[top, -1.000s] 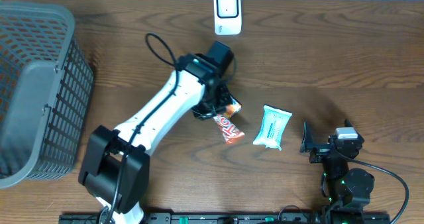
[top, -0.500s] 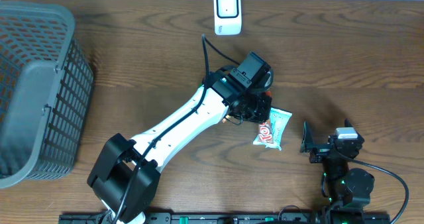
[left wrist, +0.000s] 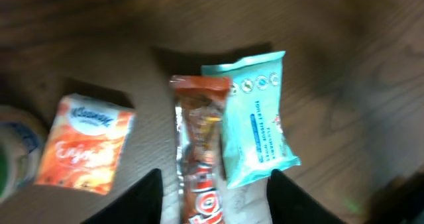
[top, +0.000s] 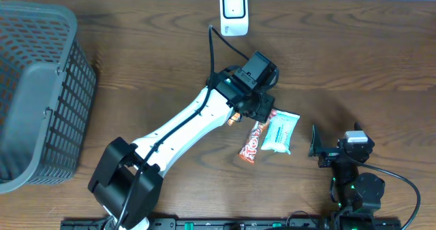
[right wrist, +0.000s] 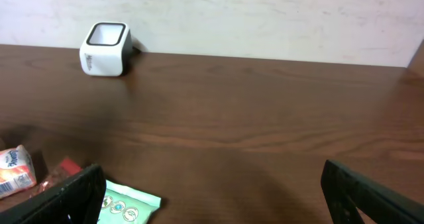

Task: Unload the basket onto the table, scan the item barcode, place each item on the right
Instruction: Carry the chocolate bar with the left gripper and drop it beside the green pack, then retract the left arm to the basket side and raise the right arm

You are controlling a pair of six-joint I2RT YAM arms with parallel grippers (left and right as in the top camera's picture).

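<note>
Loose candy bar (top: 251, 141) sits at 9 o'clock of wipes pack (top: 280, 131), just beside. Both left gripper (left wrist: 215, 184) and right gripper (right wrist: 212, 177) spread, gripping nothing.

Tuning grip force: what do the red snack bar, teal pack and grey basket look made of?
Red snack bar: glossy plastic film wrapper, going by its sheen and crimped end. Teal pack: soft plastic film, flat sealed edges; probably wipes. Grey basket: likely moulded plastic, matte, open lattice walls.

The overhead view faces straight down from far above. The left wrist view looks closely down at the tabletop. The right wrist view looks low and level, sharing the scanner (right wrist: 105, 48) with overhead.
</note>
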